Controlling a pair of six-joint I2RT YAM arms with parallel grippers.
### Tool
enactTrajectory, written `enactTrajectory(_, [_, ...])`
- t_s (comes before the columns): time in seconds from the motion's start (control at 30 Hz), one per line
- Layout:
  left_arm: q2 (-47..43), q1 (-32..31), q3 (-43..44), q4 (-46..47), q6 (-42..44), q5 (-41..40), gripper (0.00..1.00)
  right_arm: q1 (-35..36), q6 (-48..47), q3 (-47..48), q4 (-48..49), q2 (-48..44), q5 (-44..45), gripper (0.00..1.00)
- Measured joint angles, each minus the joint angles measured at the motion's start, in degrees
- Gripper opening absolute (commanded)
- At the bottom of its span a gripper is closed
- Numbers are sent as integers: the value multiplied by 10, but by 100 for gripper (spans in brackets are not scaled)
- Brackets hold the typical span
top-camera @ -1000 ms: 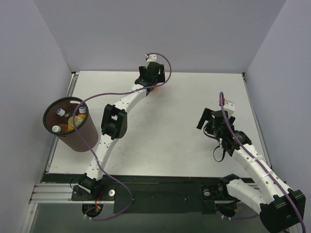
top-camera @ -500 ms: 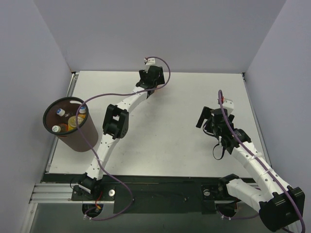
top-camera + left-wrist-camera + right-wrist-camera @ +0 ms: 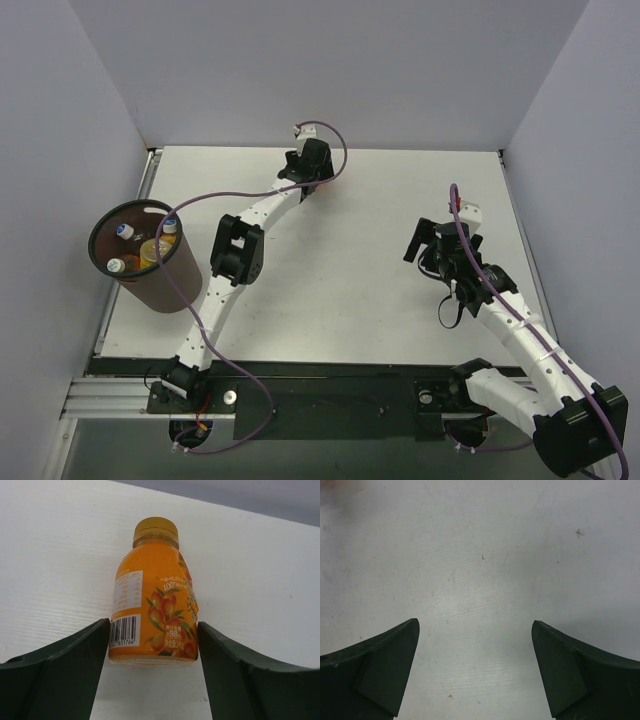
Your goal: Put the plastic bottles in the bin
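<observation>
A squat orange bottle (image 3: 152, 605) with a fruit label and an orange cap lies on the white table, cap towards the back wall. My left gripper (image 3: 153, 625) has a finger against each side of the bottle's base; the bottle rests on the table. In the top view the left gripper (image 3: 307, 165) is at the far middle of the table and hides most of the bottle. The dark-brown bin (image 3: 93, 240) stands at the left edge and holds several bottles (image 3: 155, 250). My right gripper (image 3: 430, 245) is open and empty above bare table, as the right wrist view (image 3: 475, 625) shows.
The table (image 3: 350, 280) is walled by grey panels at the back and both sides. The left arm's elbow (image 3: 236, 252) and purple cable stretch between the bin and the far middle.
The left gripper has come down at the far middle of the table. The orange patch seen beside it earlier still shows faintly. The right arm has hardly moved.
</observation>
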Motion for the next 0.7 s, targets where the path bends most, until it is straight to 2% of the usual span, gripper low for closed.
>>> enactTrajectory(0.27, [0,0,0,-10,-12,3,54,0,0,0,0,0,0,89])
enactTrajectory(0.43, [-6,-1,-9,-13,-12,5,50,0,-2,0,0,2,0,89])
enactTrajectory(0.5, [-31,-2,-45,-12,-12,9,43,0,-2,0,1,6,0,89])
enactTrajectory(0.7, [-196,-14,-239,1,-8,14,36,0,-2,0,2,12,-6,88])
